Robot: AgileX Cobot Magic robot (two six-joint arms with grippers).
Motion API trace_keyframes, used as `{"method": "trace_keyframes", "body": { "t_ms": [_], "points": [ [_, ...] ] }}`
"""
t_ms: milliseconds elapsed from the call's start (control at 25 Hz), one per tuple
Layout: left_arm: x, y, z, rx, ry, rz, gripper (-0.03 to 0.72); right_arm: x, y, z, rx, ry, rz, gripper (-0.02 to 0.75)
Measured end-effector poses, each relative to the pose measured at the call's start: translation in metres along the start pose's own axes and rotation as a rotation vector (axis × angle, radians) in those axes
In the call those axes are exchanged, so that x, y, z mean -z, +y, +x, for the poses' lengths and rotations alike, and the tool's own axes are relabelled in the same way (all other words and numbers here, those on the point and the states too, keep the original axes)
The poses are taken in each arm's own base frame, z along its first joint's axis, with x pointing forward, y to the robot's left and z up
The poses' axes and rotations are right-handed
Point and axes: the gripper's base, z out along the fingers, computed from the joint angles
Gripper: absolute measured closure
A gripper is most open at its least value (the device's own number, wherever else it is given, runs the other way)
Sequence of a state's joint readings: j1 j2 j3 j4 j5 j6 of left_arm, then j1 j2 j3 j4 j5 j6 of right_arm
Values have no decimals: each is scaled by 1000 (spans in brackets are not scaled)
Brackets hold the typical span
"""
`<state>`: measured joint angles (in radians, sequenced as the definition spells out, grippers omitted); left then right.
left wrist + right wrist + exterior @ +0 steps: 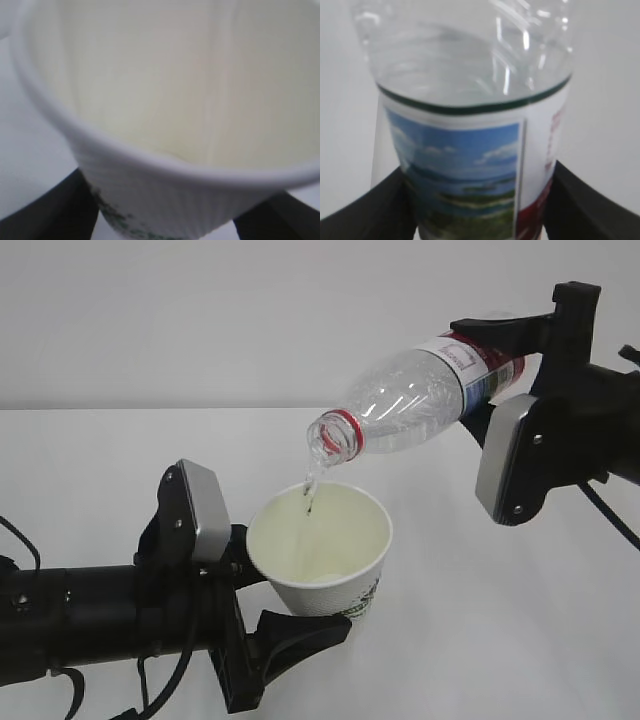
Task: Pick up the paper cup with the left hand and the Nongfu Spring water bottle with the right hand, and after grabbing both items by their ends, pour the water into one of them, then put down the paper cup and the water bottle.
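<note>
open white table (480, 640) lies right of the paper cup (325, 545); the tilted bottle (420, 395) blocks overhead.

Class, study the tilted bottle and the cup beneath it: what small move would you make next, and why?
Probably hold the tilt a little longer. A thin stream of water runs from the Nongfu Spring water bottle, gripped by the right hand, into the paper cup held by the left hand; water remains in the bottle.

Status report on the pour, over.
Left gripper holds white paper cup. Right gripper holds tilted clear plastic bottle; water streaming into cup. Nothing in the way.
</note>
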<state>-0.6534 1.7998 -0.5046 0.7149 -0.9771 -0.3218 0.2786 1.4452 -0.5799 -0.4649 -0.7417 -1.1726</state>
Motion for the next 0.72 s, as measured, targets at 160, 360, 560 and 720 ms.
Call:
{"method": "trace_keyframes", "body": {
  "t_ms": [160, 360, 560, 720],
  "points": [
    [0, 0, 0, -2, 0, 0, 133, 0, 0, 0, -1, 0, 0, 234],
    [0, 0, 0, -2, 0, 0, 133, 0, 0, 0, 3, 1, 0, 234],
    [0, 0, 0, -3, 1, 2, 133, 0, 0, 0, 17, 4, 1, 234],
    [0, -1, 0, -6, 2, 6, 133, 0, 0, 0, 20, 4, 4, 234]
  ]
}}
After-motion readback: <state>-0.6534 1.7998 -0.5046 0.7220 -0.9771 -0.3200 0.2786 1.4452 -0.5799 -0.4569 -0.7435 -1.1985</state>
